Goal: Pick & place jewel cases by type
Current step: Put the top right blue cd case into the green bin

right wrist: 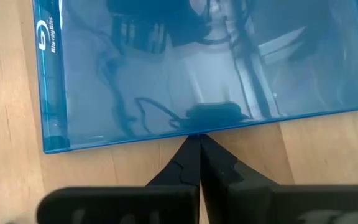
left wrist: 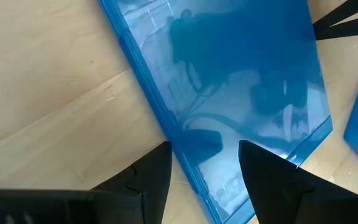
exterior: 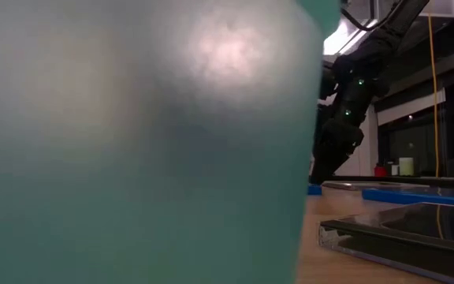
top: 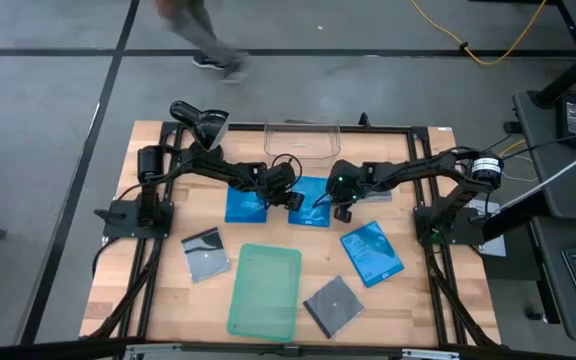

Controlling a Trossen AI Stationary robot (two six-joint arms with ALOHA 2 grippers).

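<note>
We note the left gripper [left wrist: 204,171] with fingers parted, straddling the edge of the middle blue jewel case [top: 247,204], nothing lifted. The right gripper [right wrist: 199,158] is fully closed, empty, tips at the edge of the middle blue case [right wrist: 197,68]. A third blue case [top: 371,252] lies toward the table's [top: 438,310] right edge; two grey cases [top: 206,254] [top: 332,304] flank the green tray [top: 266,290] along the front edge.

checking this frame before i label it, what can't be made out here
- Low view: the pale green tray fills most of the picture and hides the left gripper.
- High view: both arms cover part of the two middle blue cases.
- High view: a person at the top edge is blurred and cut off.
</note>
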